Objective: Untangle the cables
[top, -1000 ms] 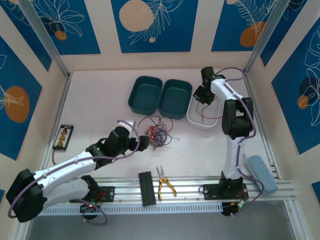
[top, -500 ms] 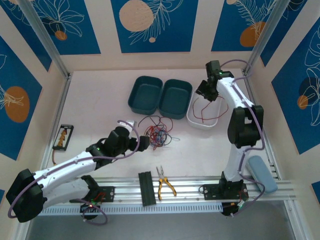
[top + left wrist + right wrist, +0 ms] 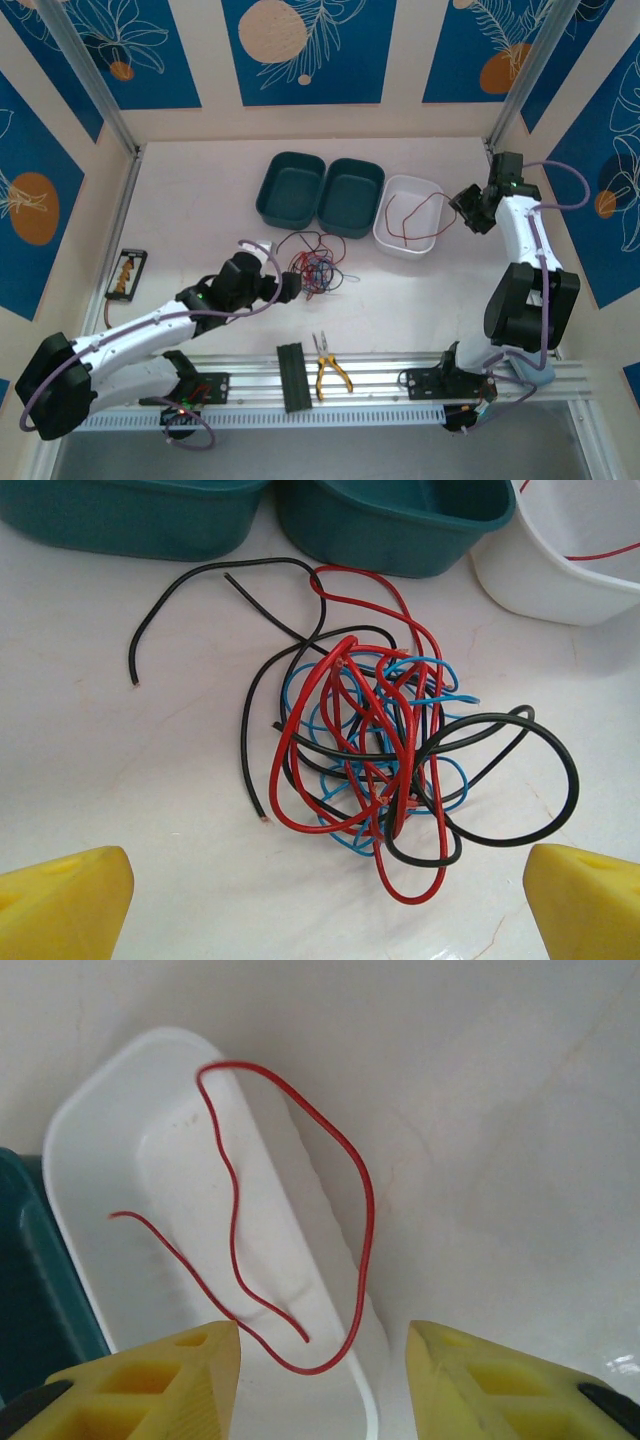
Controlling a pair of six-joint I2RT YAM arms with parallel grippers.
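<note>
The cables (image 3: 316, 268) lie in a red, blue and black tangle on the white table, below the teal bins. In the left wrist view the tangle (image 3: 380, 750) sits just ahead of my left gripper (image 3: 325, 920), which is open wide with nothing between its yellow fingertips (image 3: 60, 905). My left gripper (image 3: 286, 287) rests at the tangle's left edge. One separate red cable (image 3: 391, 218) lies in the white bin (image 3: 432, 188), and its loop (image 3: 369, 1205) drapes over the bin's rim. My right gripper (image 3: 468, 208) hovers just right of that bin. It (image 3: 325, 1380) is open, apart from the wire.
Two teal bins (image 3: 291, 188) (image 3: 351, 195) stand side by side left of the white bin. Yellow-handled pliers (image 3: 330, 372) and a black block (image 3: 291, 377) lie on the front rail. A small rack (image 3: 127, 274) sits far left, a pale blue pad (image 3: 525, 347) far right.
My right arm swung from over the white bin to its right side. It opened and left the red cable in the bin. The left arm barely moved.
</note>
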